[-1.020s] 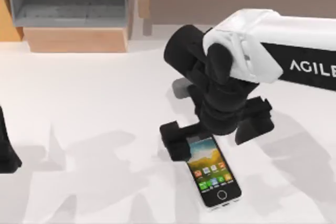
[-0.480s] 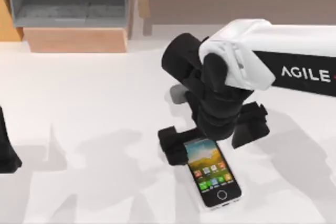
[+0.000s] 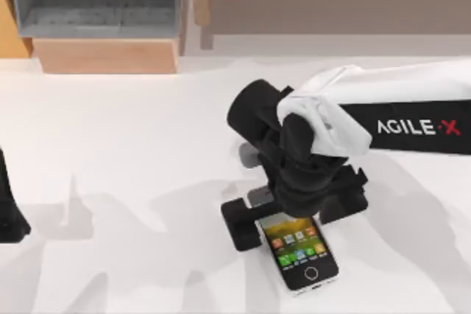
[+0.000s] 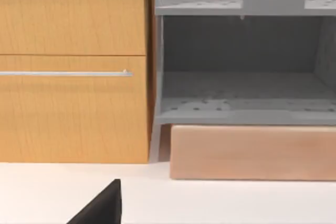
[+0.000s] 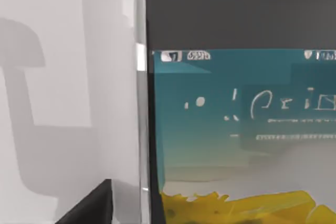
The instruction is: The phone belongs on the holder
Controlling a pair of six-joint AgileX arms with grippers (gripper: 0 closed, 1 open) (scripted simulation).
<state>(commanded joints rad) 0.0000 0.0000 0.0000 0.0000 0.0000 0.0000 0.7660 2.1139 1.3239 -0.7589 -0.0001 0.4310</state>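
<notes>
Seen from above: right gripper (image 3: 291, 215) low over the upper end of the phone (image 3: 300, 253), fingers spread wide, one black finger (image 3: 239, 222) just left of the phone's edge, the other past its right edge near the wrist body. Jaws straddling the phone's top end, not visibly pressed to it. Phone lying flat on the white table (image 3: 132, 145), screen up, home button at the end away from the jaws. Grey part of the gripper partly hidden behind the arm, beyond the jaws.

Right wrist view, very close: phone (image 5: 236, 129) screen and earpiece slot, silver rim, bare table beside it, dark finger tip (image 5: 89, 205) at the rim's outer side, apart from it.

Left gripper (image 3: 9, 207) parked at the table's left edge; cannot tell its fingers. Left wrist view: wooden cabinet (image 4: 73, 66), grey shelf unit (image 4: 241, 66).

Since a second ago: right gripper lower and nearer the phone, covering more of the screen; phone unmoved.
</notes>
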